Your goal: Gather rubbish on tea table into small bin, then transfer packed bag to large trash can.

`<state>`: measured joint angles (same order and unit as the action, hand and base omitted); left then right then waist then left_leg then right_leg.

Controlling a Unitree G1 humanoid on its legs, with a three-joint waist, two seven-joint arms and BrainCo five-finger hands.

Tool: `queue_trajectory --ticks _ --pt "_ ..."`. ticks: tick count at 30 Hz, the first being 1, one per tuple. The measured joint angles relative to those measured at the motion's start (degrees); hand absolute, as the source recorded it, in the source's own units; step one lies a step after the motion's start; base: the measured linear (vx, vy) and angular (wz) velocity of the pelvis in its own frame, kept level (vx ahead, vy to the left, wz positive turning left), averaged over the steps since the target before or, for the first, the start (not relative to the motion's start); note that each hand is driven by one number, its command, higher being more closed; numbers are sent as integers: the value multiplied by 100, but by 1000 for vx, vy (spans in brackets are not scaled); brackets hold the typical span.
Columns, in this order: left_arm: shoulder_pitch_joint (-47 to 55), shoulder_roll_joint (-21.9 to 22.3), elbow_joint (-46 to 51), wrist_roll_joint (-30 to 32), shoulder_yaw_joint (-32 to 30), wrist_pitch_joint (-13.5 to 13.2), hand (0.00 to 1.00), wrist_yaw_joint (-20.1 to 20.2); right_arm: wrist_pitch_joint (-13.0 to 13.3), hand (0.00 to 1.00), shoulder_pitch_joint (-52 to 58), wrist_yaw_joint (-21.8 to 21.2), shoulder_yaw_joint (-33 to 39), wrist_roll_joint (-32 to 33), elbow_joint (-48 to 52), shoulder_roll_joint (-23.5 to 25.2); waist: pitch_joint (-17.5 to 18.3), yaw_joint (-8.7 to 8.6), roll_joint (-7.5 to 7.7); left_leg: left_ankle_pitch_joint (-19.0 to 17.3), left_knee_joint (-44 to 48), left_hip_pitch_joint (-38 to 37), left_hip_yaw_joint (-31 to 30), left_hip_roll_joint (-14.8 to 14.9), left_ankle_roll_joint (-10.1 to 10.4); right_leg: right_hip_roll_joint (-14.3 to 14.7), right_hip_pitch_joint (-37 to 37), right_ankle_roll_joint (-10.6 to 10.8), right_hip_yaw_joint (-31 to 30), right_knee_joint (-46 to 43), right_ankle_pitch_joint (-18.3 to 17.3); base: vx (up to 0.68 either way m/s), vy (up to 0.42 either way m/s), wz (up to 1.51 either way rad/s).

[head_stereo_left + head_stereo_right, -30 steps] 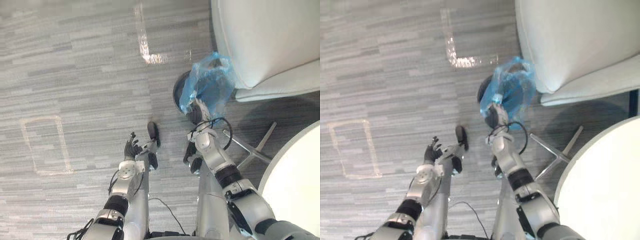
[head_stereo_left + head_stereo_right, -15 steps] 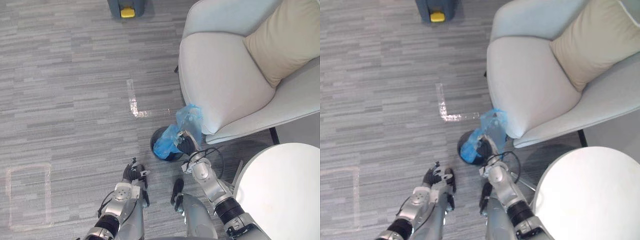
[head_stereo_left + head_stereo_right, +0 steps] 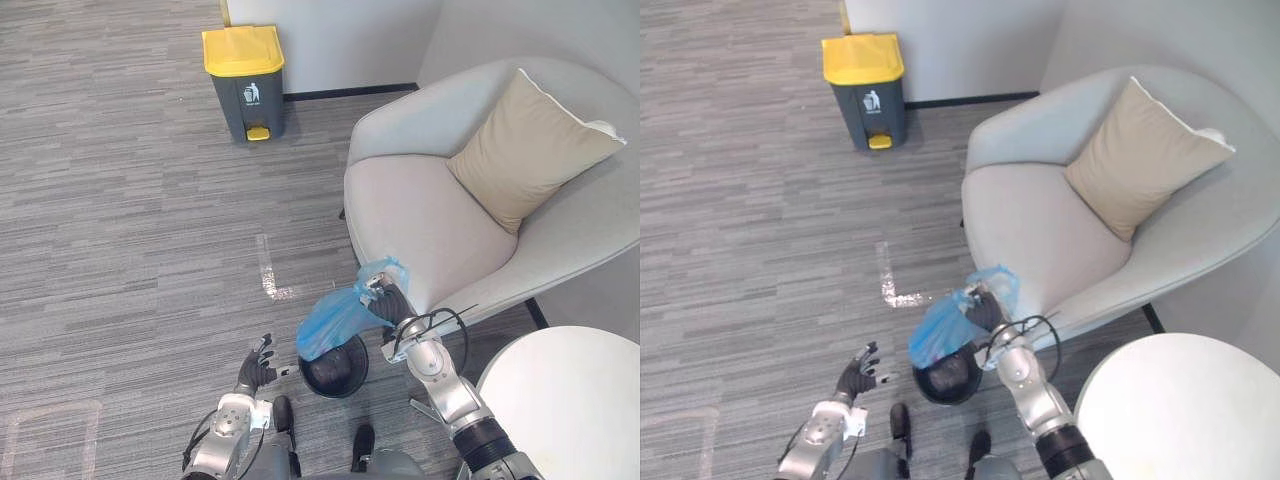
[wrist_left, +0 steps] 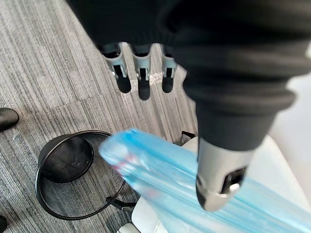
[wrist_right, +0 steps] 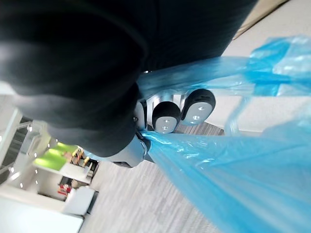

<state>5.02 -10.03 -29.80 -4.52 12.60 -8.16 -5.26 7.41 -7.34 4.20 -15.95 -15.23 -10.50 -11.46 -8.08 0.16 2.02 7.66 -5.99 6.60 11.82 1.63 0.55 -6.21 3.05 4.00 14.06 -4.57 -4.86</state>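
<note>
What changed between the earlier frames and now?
The right hand lifted the blue bag out of the small black bin; it now hangs above the rim. The head camera tilted up, revealing the yellow-lidded trash can. Unchanged: grip on the bag, left hand open and idle.

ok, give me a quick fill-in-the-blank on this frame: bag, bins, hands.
The right hand is shut on a bag coloured ___.
The large trash can by the far wall has a ___ lid.
The small mesh bin below the bag is ___.
The left hand is ___, holding nothing.
Missing words: blue; yellow; black; open.
</note>
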Motion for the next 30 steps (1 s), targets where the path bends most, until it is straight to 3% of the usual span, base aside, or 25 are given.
queue_trajectory --ticks 3,7,14,25,30 --pt "115 -68 1106 344 41 -81 0 25 91 100 15 -269 -2 720 697 -360 33 5 -9 -70 -31 -7 -3 22 92 6 8 -6 -45 29 7 -47 30 -4" --pt "-34 -293 1655 643 240 -174 0 34 276 100 -13 -515 -31 1317 1129 -599 262 -17 -36 -54 -32 1 19 56 71 45 -3 -38 -102 133 76 14 8 -8" --pt "-395 -700 2210 1292 654 -414 0 47 322 100 -239 -831 -261 1977 1206 -1072 479 -37 -23 -17 -1 -67 59 112 71 128 -114 -100 -243 299 223 55 -15 -12" --pt "-1015 -818 2242 1831 1165 -541 0 40 361 100 -713 -993 -677 2325 1531 -1120 662 -129 -28 46 -35 -85 174 281 147 279 13 -182 -490 315 363 -39 2 -12" --pt "-1084 -668 2225 2034 1254 -518 0 -85 358 100 -795 -995 -738 2447 1542 -1050 669 -126 -22 63 -36 -78 181 304 182 305 10 -164 -517 402 407 -38 6 -3"
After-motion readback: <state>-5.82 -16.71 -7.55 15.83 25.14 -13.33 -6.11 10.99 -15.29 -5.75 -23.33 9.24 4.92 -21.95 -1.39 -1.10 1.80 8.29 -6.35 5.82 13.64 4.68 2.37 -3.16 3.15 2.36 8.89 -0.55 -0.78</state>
